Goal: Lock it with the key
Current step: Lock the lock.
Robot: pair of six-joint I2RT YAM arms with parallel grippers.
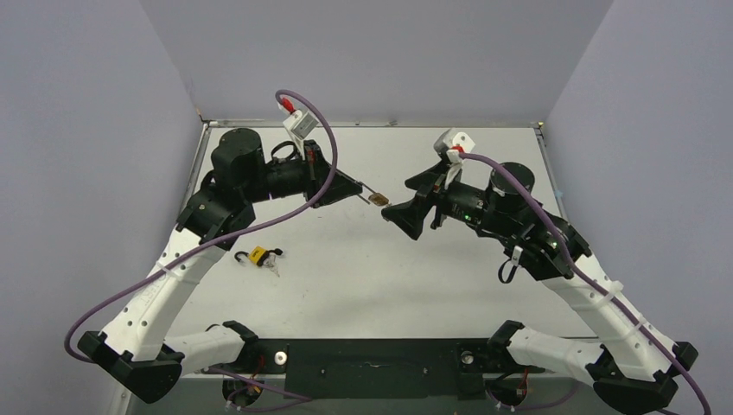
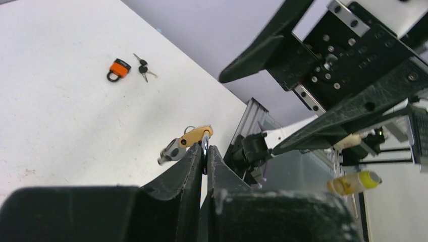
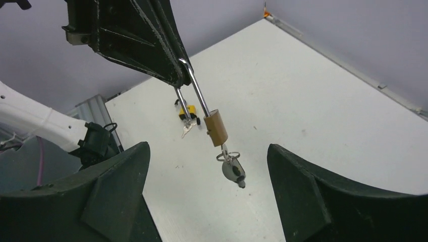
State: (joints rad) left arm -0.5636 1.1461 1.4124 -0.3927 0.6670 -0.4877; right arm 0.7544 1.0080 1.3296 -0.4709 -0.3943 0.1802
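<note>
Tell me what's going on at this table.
The left gripper is shut on the shackle of a brass padlock and holds it in the air above the table. A key sits in the lock's underside and hangs down. The right gripper is open and faces the key, not yet touching it. A yellow padlock lies untouched on the table.

Two padlocks: a brass padlock (image 3: 216, 128) hanging from the closed left gripper (image 2: 204, 151), between it and the spread right gripper (image 1: 396, 197), and an orange padlock (image 2: 118, 69) on the bench (image 1: 389, 285), well apart from both grippers. Three keys can be made out: one silver-grey-headed key (image 3: 233, 170) under the brass padlock, and two small keys (image 2: 143, 68) just beside the orange padlock.
</note>
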